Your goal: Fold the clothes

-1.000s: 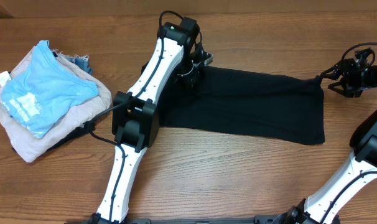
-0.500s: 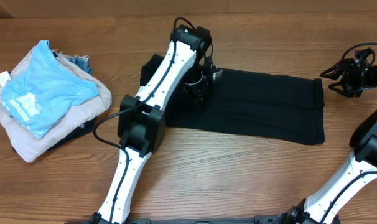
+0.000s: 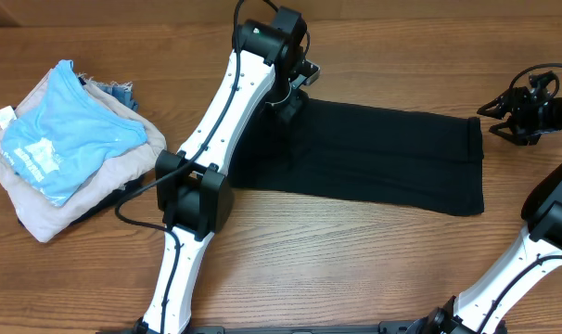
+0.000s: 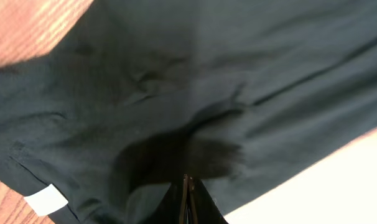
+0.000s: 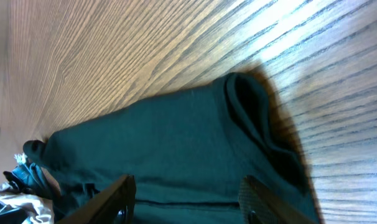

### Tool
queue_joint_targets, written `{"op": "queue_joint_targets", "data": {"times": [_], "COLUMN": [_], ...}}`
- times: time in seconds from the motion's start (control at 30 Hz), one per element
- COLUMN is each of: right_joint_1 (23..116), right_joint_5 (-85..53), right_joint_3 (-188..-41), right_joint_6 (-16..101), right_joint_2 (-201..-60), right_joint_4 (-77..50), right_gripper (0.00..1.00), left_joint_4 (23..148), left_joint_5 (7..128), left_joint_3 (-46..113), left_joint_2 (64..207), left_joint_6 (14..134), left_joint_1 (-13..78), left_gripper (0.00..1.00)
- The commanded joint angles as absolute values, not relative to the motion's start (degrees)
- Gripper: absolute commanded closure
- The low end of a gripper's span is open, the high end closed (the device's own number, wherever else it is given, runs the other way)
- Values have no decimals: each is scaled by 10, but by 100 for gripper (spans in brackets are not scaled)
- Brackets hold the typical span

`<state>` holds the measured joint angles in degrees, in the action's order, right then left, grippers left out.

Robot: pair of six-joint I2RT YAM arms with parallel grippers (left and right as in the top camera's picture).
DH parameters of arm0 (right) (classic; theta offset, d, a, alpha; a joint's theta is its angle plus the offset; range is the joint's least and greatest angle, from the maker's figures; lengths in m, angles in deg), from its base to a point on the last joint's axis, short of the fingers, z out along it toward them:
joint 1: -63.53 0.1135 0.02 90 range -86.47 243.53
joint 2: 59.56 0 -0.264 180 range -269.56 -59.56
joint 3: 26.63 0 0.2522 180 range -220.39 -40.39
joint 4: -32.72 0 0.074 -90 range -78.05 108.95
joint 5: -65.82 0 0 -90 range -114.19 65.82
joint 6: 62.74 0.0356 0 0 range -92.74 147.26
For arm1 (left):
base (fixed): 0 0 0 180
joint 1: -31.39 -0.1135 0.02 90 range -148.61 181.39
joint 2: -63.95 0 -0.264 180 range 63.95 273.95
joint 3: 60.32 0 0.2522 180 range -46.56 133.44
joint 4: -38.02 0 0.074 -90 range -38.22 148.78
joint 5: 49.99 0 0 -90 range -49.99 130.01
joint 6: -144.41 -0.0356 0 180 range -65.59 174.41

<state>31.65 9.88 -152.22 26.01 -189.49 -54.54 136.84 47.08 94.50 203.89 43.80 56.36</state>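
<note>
One black garment looks half folded; a clothes pile sits at 9 o'clock. Left pincer clenched, right pincer released.

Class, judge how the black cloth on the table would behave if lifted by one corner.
Likely floppy: the black cloth lies flat with soft creases, so it would probably sag and drape. Probably light and thin, since one end folds over on itself. Pushed, it would likely bunch up rather than slide whole.
</note>
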Motion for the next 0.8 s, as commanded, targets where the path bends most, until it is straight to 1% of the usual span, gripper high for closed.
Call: {"op": "queue_joint_targets", "data": {"times": [0.0,0.07,0.17,0.23,0.3,0.4,0.47,0.5,0.53,0.57,0.6,0.67,0.77], "right_joint_1": [317,317,317,317,317,317,317,317,317,317,317,317,317], "right_joint_5": [97,98,97,97,97,89,70,57,56,51,42,11,11], "right_joint_3": [-1533,-1533,-1533,-1533,-1533,-1533,-1533,-1533,-1533,-1533,-1532,-1529,-1520], "right_joint_6": [259,259,259,259,259,259,259,259,259,259,258,257,257], "right_joint_2": [-1878,-1878,-1878,-1878,-1878,-1878,-1878,-1878,-1878,-1878,-1878,-1878,-1878], "right_joint_4": [-549,-549,-551,-551,-551,-555,-555,-554,-553,-553,-553,-553,-555], "right_gripper": [43,43,43,43,43,43,39,35,31,26,24,21,20], "left_joint_4": [1385,1406,1462,1486,1484,1472,1453,1433,1426,1423,1426,1437,1460], "left_joint_5": [459,497,598,619,611,530,445,433,445,459,460,461,461], "left_joint_3": [949,949,951,951,951,951,951,951,951,950,950,947,914], "left_joint_2": [2121,2143,2131,2109,2077,2038,2013,2003,2003,2007,2015,2034,2072], "left_joint_6": [457,457,453,452,453,490,539,553,549,533,523,510,502], "left_joint_1": [560,566,578,589,593,582,563,545,534,523,517,511,509], "left_gripper": [96,96,96,96,96,96,96,92,90,90,91,92,95]}}
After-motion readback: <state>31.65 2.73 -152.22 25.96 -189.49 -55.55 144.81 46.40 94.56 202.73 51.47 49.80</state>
